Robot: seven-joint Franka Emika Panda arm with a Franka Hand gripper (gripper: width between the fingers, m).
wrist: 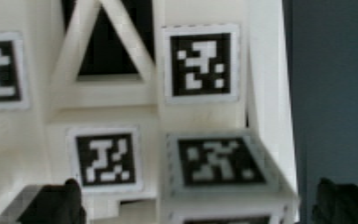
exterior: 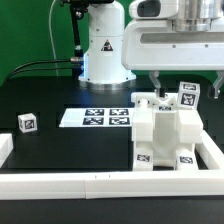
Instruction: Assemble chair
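The partly built white chair [exterior: 165, 135] stands at the exterior view's right, a blocky stack of tagged slabs and blocks. One more small tagged white piece [exterior: 27, 123] lies alone at the exterior view's left. My gripper [exterior: 169, 88] hangs just above the chair's top, with its jaws open. In the wrist view the two dark fingertips [wrist: 55, 205] stand wide apart on either side of a tagged white block [wrist: 176, 160] of the chair. A gap shows on at least one side. My gripper [wrist: 194, 210] holds nothing.
The marker board [exterior: 97, 117] lies flat on the black table in front of the robot base [exterior: 103, 55]. A long white border rail [exterior: 90, 184] runs along the near edge and turns up the exterior view's right side [exterior: 212, 150].
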